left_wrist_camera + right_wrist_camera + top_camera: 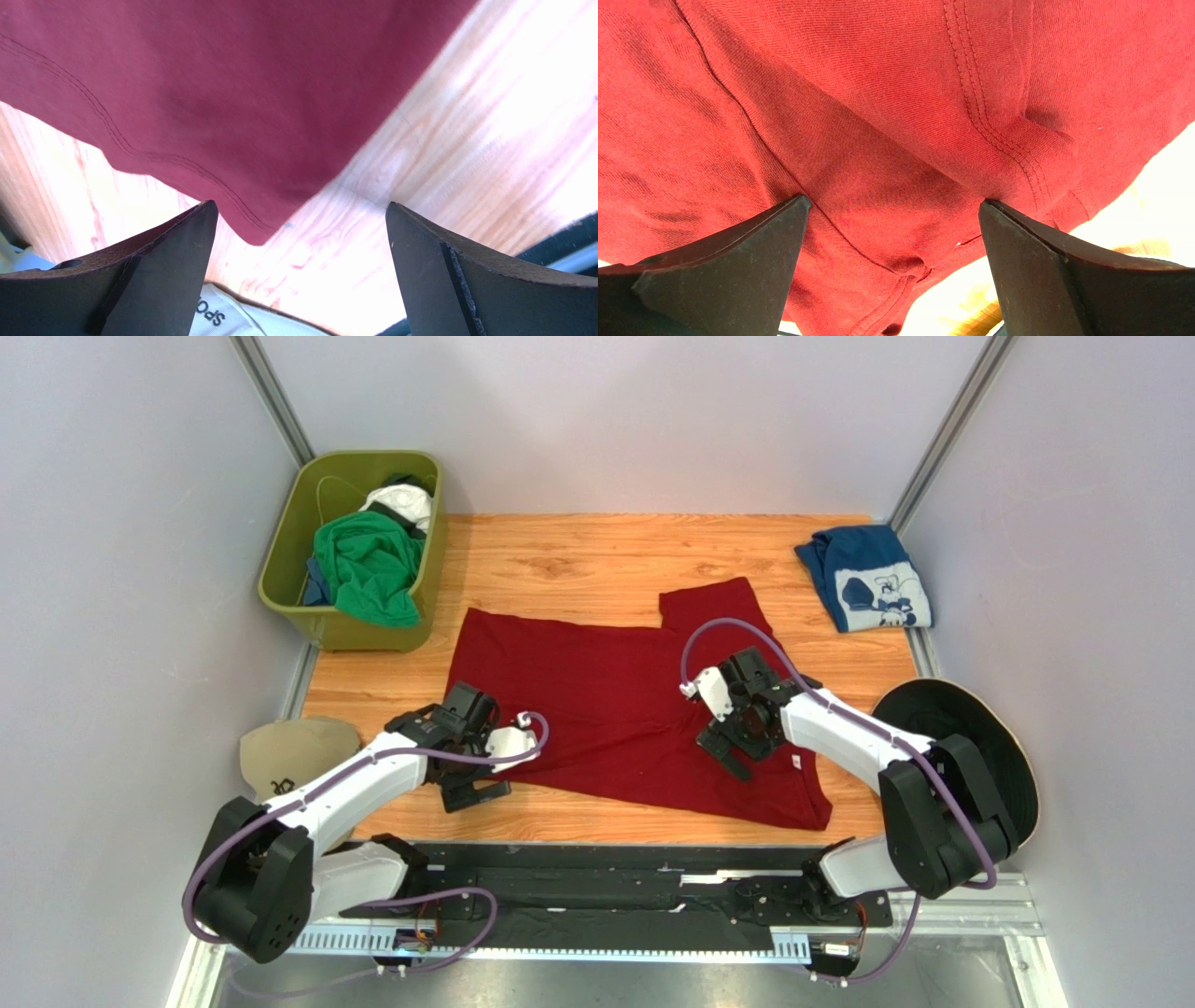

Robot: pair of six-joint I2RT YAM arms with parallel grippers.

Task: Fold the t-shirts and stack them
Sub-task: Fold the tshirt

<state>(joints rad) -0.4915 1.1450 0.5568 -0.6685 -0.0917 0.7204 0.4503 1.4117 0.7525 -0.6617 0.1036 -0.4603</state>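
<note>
The left claw (474, 781) gapes wide and empty at the near-left corner of the dark red t-shirt (603, 707), which lies spread mid-bench (589, 560). The right claw (730, 749), equally wide and empty, hangs over its near-right part.

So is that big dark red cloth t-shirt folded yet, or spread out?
Spread out: the red t-shirt lies flat across the wooden table, one sleeve sticking out.
</note>
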